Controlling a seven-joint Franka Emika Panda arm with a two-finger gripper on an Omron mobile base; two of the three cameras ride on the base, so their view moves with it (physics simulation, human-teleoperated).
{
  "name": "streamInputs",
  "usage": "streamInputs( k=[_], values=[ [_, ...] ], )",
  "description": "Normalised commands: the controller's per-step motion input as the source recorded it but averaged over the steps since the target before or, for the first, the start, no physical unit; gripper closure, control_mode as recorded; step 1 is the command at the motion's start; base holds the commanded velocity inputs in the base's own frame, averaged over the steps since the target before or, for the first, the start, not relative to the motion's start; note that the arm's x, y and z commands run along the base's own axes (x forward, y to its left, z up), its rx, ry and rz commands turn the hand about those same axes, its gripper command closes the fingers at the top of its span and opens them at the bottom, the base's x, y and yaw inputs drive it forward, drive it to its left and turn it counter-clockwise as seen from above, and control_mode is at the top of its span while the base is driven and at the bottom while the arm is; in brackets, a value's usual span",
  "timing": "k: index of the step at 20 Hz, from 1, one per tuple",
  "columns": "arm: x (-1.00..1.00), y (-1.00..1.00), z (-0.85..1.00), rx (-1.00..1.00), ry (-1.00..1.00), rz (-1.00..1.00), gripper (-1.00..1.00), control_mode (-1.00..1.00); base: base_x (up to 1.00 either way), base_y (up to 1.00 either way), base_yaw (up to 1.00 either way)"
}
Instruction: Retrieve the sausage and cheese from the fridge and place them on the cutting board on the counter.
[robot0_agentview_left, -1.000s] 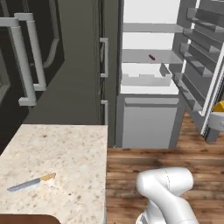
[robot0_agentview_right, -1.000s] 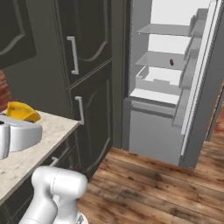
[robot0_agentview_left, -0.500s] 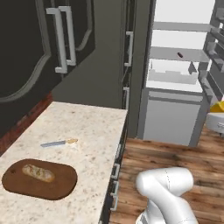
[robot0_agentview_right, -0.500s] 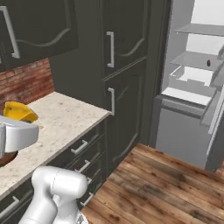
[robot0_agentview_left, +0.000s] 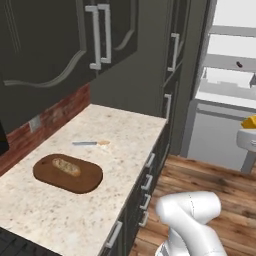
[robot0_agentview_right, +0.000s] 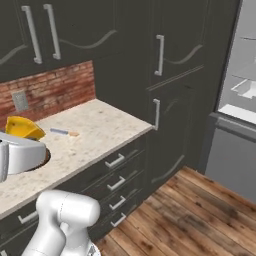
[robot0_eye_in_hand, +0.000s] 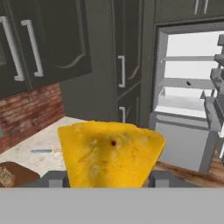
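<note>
- Swung leftward, the base now faces the surface (robot0_agentview_left: 115, 150) and cutting board (robot0_agentview_left: 68, 172).
- Cheese (robot0_eye_in_hand: 109, 153) sits clamped between the jaws, well right of the board.

No text, label, brand, number or sign can be read anywhere.

I am in a home kitchen: dark cabinets (robot0_agentview_left: 60, 45), a speckled counter (robot0_agentview_left: 100, 170) against red brick (robot0_agentview_right: 55, 90), an open fridge (robot0_eye_in_hand: 188, 96), wood floor (robot0_agentview_right: 200, 215).
</note>
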Motion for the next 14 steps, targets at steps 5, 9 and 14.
streamInputs(
  k=[5, 9, 14],
  values=[
    [0.0, 0.0, 0.0, 0.0, 0.0, 0.0, 1.0, 1.0, -0.01, 0.13, 0.27],
    [0.0, 0.0, 0.0, 0.0, 0.0, 0.0, 1.0, 1.0, 0.33, 0.09, 0.17],
    [0.0, 0.0, 0.0, 0.0, 0.0, 0.0, 1.0, 1.0, 0.49, 0.09, 0.2]
  ],
)
